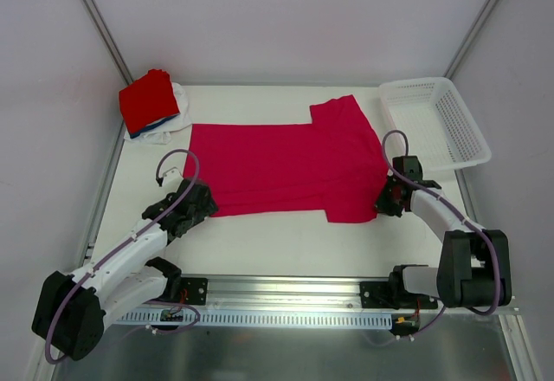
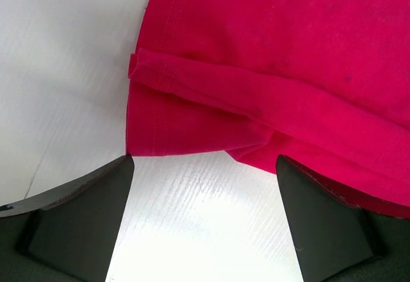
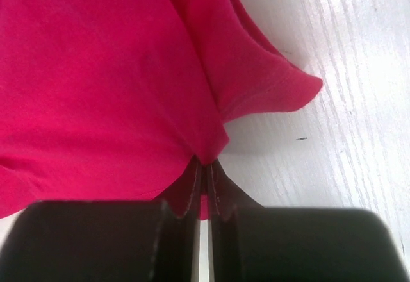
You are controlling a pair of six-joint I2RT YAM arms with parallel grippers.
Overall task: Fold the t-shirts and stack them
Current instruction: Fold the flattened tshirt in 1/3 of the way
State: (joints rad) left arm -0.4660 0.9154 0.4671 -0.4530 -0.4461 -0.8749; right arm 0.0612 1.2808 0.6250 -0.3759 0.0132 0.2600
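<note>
Crimson-pink t-shirt [image 1: 277, 169] lies flat mid-surface [image 1: 286, 242]. At its right edge, right pincer [image 3: 204, 166] pressed together, pinching the cloth. At its near-left corner, left pincer [image 2: 205, 165] spread wide, just short of the hem.

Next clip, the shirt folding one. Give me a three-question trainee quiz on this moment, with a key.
1. True or false: the left tool is shut on the crimson-pink shirt.
2. The right tool is: A) wide open above the shirt; B) shut on the shirt's edge; C) out of view.
3. What colour is the top shirt of the folded stack at the table's far left corner?

Key:
1. False. It is open, with the shirt's near corner just ahead of it.
2. B
3. Bright red
</note>
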